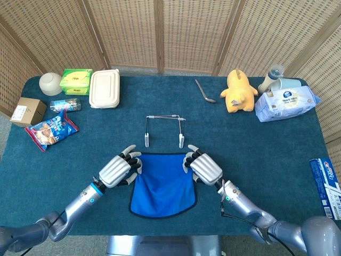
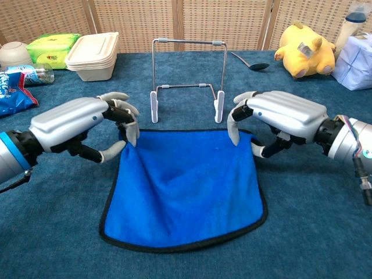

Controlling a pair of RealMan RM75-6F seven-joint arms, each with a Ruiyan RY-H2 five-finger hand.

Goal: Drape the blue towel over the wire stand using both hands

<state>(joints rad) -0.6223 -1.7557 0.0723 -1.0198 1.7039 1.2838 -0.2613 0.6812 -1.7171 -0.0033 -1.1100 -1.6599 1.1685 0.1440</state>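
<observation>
**Both corners of the towel pinched, stand just behind**

Head view: the blue towel [image 1: 162,184] lies on the bench [image 1: 256,144], just in front of the wire stand [image 1: 164,129]. The left robot hand [image 1: 118,170] pinches its far left corner, and the right robot hand [image 1: 205,168] has the far right one.

Chest view: the far edge is lifted a bit and pulled straight between both hands, with the near edge resting on the bench. The stand is upright between a plush toy [image 2: 303,42] and a lidded container [image 2: 93,47].

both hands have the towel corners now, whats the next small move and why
Probably lift both hands together, straight up. The left hand and right hand each pinch a far corner of the blue towel, but most of it lies flat on the table, and the wire stand just beyond has a top bar higher than the hands.
</observation>
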